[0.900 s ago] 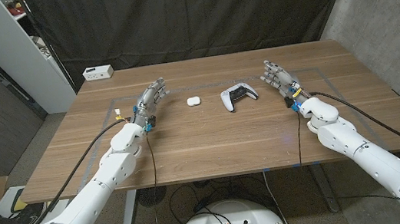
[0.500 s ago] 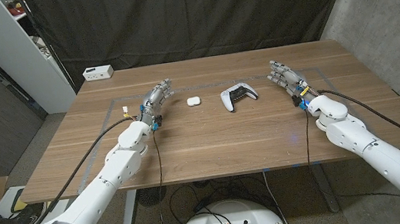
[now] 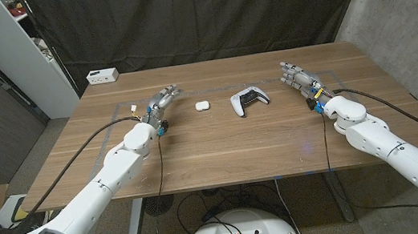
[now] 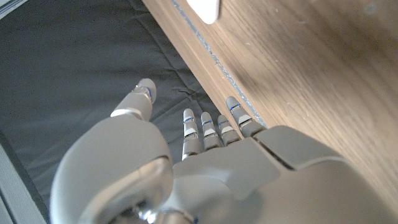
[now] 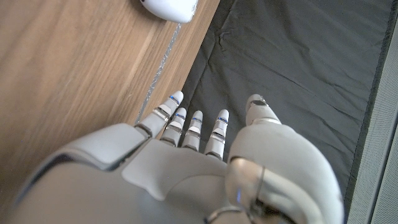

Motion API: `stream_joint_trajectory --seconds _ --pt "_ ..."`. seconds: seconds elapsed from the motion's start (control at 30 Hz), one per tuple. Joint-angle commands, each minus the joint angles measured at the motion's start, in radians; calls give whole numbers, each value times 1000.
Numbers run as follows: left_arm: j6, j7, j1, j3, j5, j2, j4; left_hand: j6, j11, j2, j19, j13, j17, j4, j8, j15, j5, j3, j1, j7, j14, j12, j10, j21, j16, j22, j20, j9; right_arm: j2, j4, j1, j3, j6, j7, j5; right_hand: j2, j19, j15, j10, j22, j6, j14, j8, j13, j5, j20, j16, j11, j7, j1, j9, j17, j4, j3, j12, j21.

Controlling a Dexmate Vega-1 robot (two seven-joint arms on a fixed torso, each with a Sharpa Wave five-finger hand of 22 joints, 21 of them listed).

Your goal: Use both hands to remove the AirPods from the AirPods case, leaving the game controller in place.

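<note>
On my desk (image 3: 221,144): AirPods case (image 3: 202,106), closed, beside game controller (image 3: 248,100); left hand (image 3: 160,103) and right hand (image 3: 298,80) spread wide, empty.

Even, soft overhead light, faint shadows on the brown wooden bench (image 3: 221,144), wide-angle bending at edges, wrist views slightly blurred up close

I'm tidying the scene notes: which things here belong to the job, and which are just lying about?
Job: AirPods case, closed; game controller, to be left in place; left hand and right hand, both holding nothing.

Lying about: white box at the table's far left corner.
</note>
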Motion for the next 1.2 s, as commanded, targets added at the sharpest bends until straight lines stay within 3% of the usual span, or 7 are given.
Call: stream_joint_trajectory --seconds 0.03,0.17,0.33,0.63,0.77,0.9,1.2 --pt "249 80 -47 78 206 77 -117 41 -6 -10 -13 7 2 3 21 6 10 -15 35 -22 -22 -2 -24 -21 6 3 4 10 -25 -65 -50 14 5 -23 -5 -3 -12 -96 -9 4 6 -10 2 3 -2 0 0 2 -2 8 2 3 -6 3 -5 -1" --pt "355 35 -95 121 259 98 -138 60 10 -18 -32 8 2 9 28 20 17 -32 56 -27 -58 -8 -60 -46 1 4 25 18 -30 -83 -65 19 6 -27 0 -9 -18 -95 -17 3 4 -17 1 4 -2 0 0 3 -2 8 2 2 -8 0 -5 0" --pt "451 -12 -161 186 344 106 -144 71 20 -36 -57 6 1 19 29 23 29 -61 66 -40 -113 -17 -112 -78 -3 4 27 26 -33 -106 -83 23 10 -37 -3 -16 -23 -96 -23 3 -5 -23 -2 6 -2 -1 1 4 -2 10 2 2 -12 -3 -5 2" --pt "536 -119 -247 268 440 114 -155 4 46 -91 -106 -7 0 27 -10 54 66 -121 79 -40 -193 -26 -190 -137 -4 5 59 23 -25 -125 -116 32 24 -56 4 -32 -32 -95 -31 3 -29 -26 -10 8 0 -3 4 5 -1 23 2 1 -25 -6 -3 5" --pt "583 -172 -287 309 490 116 -174 47 57 -113 -120 -13 1 33 4 65 88 -147 80 -48 -222 -25 -217 -160 -1 5 69 23 -26 -129 -127 36 29 -57 7 -35 -35 -94 -31 3 -36 -28 -12 9 1 -3 4 5 -1 27 2 1 -27 -7 -2 5" --pt "622 -219 -320 346 538 117 -197 93 57 -118 -120 -18 1 39 23 70 105 -163 83 -24 -231 -21 -224 -172 2 5 73 29 -34 -136 -138 39 24 -51 15 -37 -35 -95 -31 3 -41 -28 -13 9 1 -3 5 5 -1 30 2 1 -29 -7 0 6" --pt "708 -276 -376 421 650 99 -215 128 59 -119 -110 -23 0 42 37 67 121 -176 89 -4 -224 -10 -210 -180 8 6 82 37 -22 -129 -152 48 53 -42 29 -40 -36 -95 -29 3 -52 -27 -15 11 2 -3 7 4 -1 35 2 2 -31 -9 2 8"
